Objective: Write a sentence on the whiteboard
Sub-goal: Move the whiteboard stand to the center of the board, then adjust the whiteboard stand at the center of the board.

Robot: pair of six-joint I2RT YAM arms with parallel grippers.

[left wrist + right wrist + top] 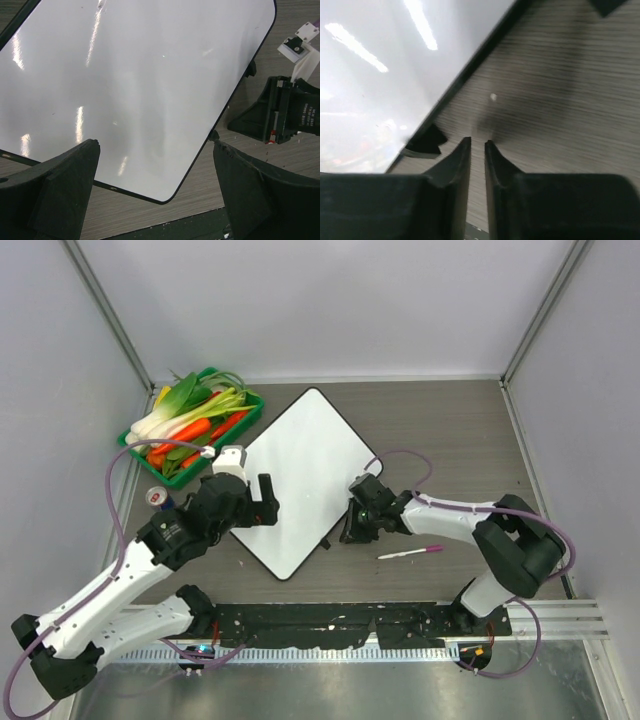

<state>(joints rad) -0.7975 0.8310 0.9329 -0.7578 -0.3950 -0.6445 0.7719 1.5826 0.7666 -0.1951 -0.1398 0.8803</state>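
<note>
The whiteboard (300, 480) lies flat on the wooden table, turned like a diamond, glossy white with a thin black frame. Its surface (130, 90) is blank; no sentence shows on it. My left gripper (262, 508) hovers over the board's near-left edge, wide open and empty (155, 145). My right gripper (352, 530) is low beside the board's near-right edge (370, 90), next to a small black clip (425, 140). Its jaws (477, 142) stand a narrow slit apart with only table between them. A white marker with a pink cap (410, 553) lies on the table to its right.
A green tray (245, 400) of leeks and carrots stands at the back left. A small round can (155, 498) sits left of the left arm. A black rail (330, 620) runs along the near edge. Grey walls enclose the table.
</note>
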